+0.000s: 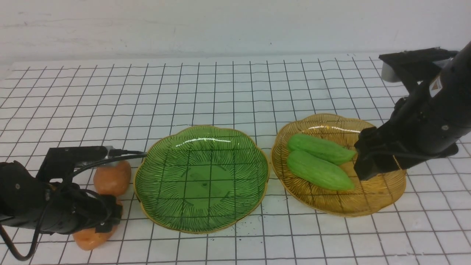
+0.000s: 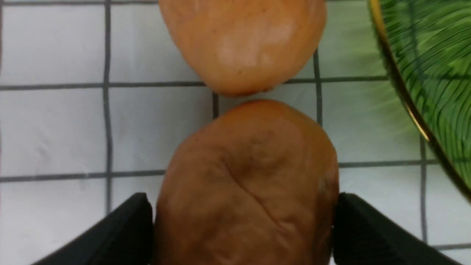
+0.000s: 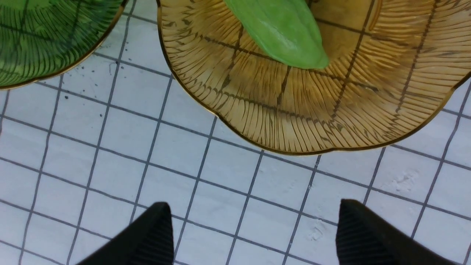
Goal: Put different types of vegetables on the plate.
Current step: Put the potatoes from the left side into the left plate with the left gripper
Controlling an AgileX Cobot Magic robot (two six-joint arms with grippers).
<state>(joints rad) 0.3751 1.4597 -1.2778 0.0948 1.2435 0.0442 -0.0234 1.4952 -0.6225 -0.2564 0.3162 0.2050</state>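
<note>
Lower left of front view, left gripper (image 1: 108,221) open around near potato (image 1: 90,239) on the table (image 1: 235,92), far potato (image 1: 112,178) just beside; best to lift straight up before swinging to green plate (image 1: 201,176), clearing its rim; right gripper (image 3: 254,235) spread, empty, by gourds (image 1: 318,171) on amber plate (image 1: 368,202).

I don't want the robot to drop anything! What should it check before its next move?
1. Near potato between the left hand's fingers: ok.
2. Grip tight enough to lift: cannot tell.
3. Far potato apart from the near one: cannot tell, the gap looks tiny.
4. Green plate has room: ok, nothing on it.
5. Right hand open, holding nothing: ok.
6. Front gourd and back gourd resting on the amber plate: ok.
</note>
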